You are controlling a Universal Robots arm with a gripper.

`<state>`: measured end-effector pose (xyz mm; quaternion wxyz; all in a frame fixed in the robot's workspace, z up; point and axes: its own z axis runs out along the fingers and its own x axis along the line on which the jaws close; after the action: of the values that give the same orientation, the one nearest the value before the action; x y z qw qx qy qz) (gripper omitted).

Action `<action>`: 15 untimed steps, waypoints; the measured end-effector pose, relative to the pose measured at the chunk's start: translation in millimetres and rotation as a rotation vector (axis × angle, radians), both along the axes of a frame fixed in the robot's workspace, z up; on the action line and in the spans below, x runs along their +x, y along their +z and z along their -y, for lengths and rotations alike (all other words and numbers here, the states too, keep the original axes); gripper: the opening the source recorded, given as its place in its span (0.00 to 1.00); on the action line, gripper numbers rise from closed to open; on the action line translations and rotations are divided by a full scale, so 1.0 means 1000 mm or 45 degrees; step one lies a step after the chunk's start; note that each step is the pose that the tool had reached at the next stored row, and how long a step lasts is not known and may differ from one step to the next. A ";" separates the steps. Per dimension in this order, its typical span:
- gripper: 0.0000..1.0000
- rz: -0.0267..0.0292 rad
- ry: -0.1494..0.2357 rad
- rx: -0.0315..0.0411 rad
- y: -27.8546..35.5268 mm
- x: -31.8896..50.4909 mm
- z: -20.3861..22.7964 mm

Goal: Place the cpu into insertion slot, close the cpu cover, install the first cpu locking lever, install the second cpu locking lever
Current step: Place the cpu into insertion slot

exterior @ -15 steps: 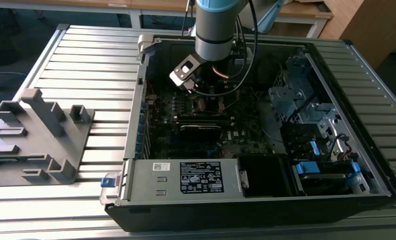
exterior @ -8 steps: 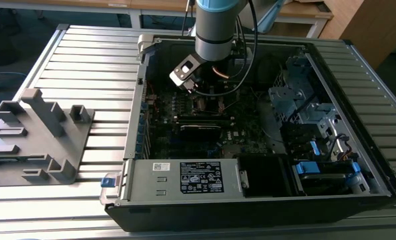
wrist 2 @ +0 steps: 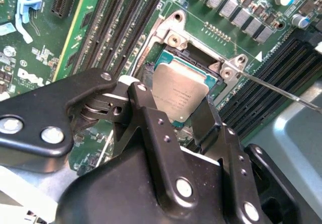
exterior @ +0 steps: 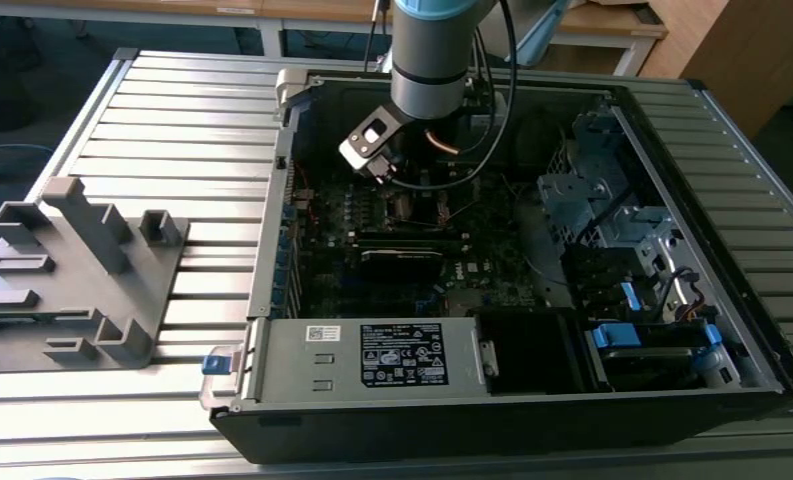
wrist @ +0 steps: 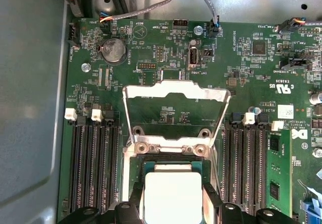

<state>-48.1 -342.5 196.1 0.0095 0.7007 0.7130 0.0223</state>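
Gripper [exterior: 381, 172] is down inside the case [exterior: 369, 400], over the board [wrist: 241, 73]. Its fingers [wrist 2: 146, 113] are narrowed onto two opposite edges of the cpu [wrist 2: 180, 90], so the chip looks held. The cpu sits right over the slot [wrist 2: 173, 57]; can't tell whether it is seated or just above. The cover [wrist: 176, 89] is flipped open beside the slot, out of the way. Best handling, as a judgement: keep the chip level and square to the rim, lower straight down with no sideways drag across the contacts, and let go only once it sits flush.

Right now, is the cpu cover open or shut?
Open. In the first wrist view the cpu cover is swung back off the insertion slot, board showing through its window; the cpu is uncovered.
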 end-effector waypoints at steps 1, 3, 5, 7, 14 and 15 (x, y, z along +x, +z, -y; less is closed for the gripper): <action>0.54 0.0001 -0.008 0.0000 -0.0001 0.0000 0.0000; 0.54 -0.0001 -0.018 -0.0002 -0.0002 0.0000 0.0000; 0.54 0.0000 -0.019 -0.0001 -0.0002 0.0000 0.0000; 0.54 0.0001 -0.019 0.0000 -0.0003 -0.0002 0.0000; 0.54 0.0005 -0.019 0.0001 -0.0008 -0.0006 -0.0017; 0.54 0.0004 -0.019 0.0000 -0.0008 -0.0006 -0.0022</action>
<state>-48.7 -340.3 195.2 0.0098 0.7060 0.7077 0.0223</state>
